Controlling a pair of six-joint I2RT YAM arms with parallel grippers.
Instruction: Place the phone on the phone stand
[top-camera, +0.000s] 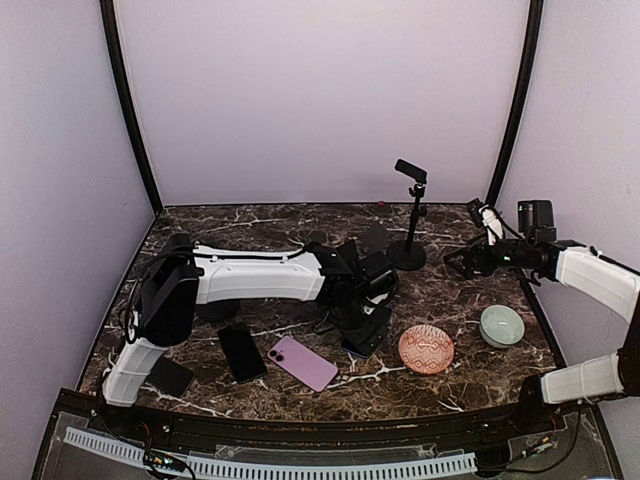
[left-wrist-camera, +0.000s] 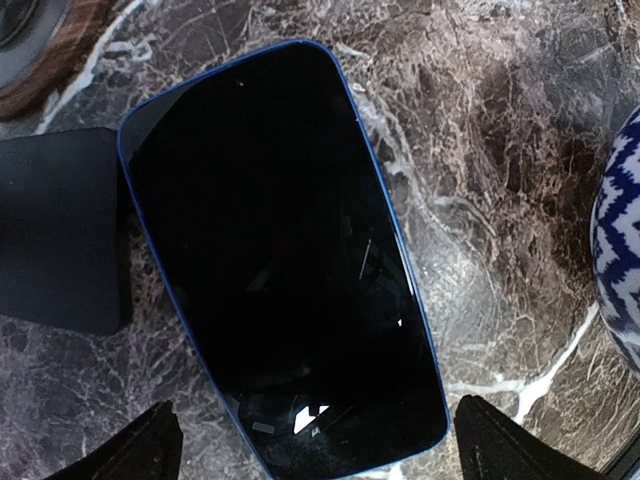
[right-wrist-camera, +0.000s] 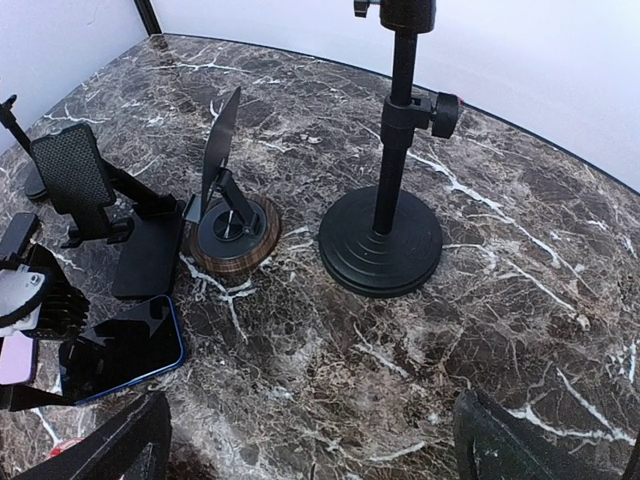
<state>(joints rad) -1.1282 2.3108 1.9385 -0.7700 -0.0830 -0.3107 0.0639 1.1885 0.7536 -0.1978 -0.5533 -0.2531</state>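
Left wrist: phone (left-wrist-camera: 280, 260) edges clear of both spread fingers (left-wrist-camera: 130, 450).

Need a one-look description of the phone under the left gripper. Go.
Start at the middle of the marble table, where the left gripper hangs open. The phone lying flat, screen up, right below it, between the pink phone and the patterned bowl, is the one. Only it has a blue rim: the pink phone and the black phone to its left have none.

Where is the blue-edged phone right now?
The blue-edged phone lies flat on the marble table, in the centre of the left wrist view, beside the black stand's flat base.
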